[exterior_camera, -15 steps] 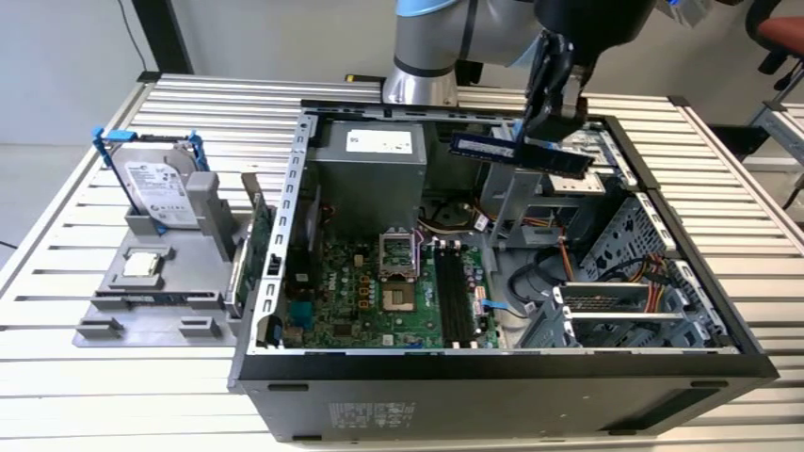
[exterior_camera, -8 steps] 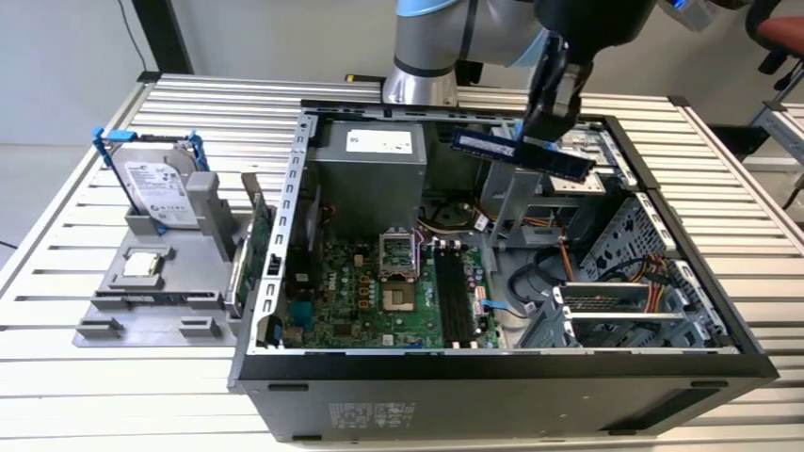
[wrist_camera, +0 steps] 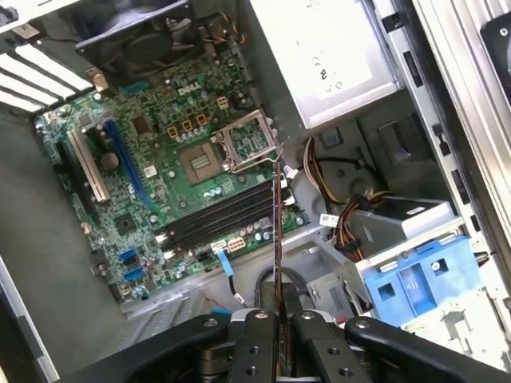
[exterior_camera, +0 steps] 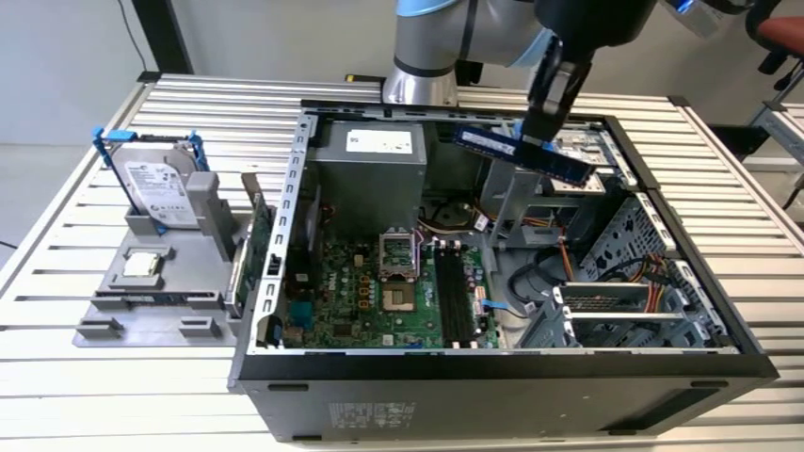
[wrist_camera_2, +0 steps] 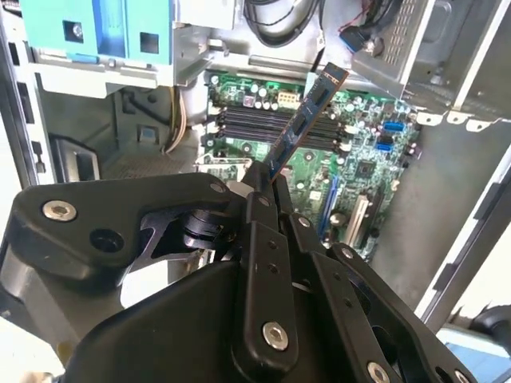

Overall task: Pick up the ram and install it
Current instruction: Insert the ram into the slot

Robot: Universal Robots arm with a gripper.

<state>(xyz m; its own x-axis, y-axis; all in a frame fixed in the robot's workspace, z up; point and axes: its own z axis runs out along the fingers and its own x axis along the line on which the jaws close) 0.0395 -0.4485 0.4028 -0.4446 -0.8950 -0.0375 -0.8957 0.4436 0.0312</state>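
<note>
Your claw (exterior_camera: 540, 138) clamps the ram (exterior_camera: 571, 170), holding it tilted above the open computer case (exterior_camera: 503, 363) on the slatted worktop (exterior_camera: 113, 395). In the first wrist view, the motherboard's memory slots (wrist_camera: 219, 220) lie beyond it.

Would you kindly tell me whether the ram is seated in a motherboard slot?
Out: the gripper holds the ram above the open case, clear of the memory slots.
</note>
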